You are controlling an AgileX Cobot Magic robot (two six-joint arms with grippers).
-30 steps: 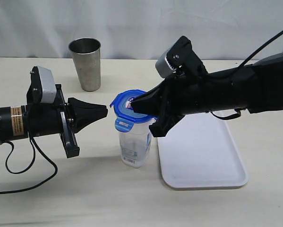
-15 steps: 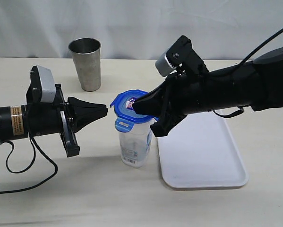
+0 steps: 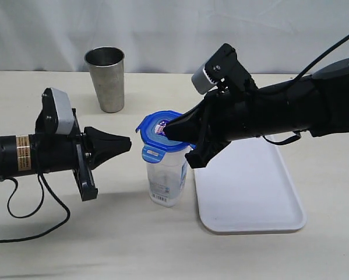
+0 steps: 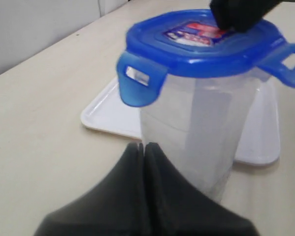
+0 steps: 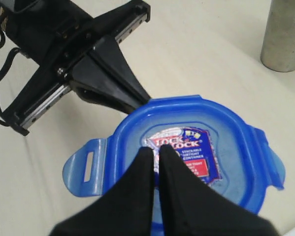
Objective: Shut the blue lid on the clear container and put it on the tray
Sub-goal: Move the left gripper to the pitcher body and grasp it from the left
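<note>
The blue lid point(image 3: 157, 133) sits on top of the clear container point(image 3: 165, 175), which stands upright on the table just left of the white tray point(image 3: 250, 186). My right gripper point(image 3: 167, 129) is shut, its tips resting on the lid's sticker point(image 5: 186, 147). My left gripper point(image 3: 127, 142) is shut and empty, pointing at the container's left side just short of the lid's rim. In the left wrist view the left gripper point(image 4: 144, 146) is close to the container wall point(image 4: 201, 123); one clip tab point(image 4: 137, 81) hangs down and another point(image 4: 290, 64) sticks outward.
A grey steel tumbler point(image 3: 106, 79) stands behind and to the left of the container. The tray's near left corner point(image 4: 108, 115) lies right beside the container's base. A black cable point(image 3: 28, 204) loops on the table under the left arm.
The left arm has rolled and dropped slightly, its tip still beside the lid. The right gripper stays on the lid with almost no movement.
</note>
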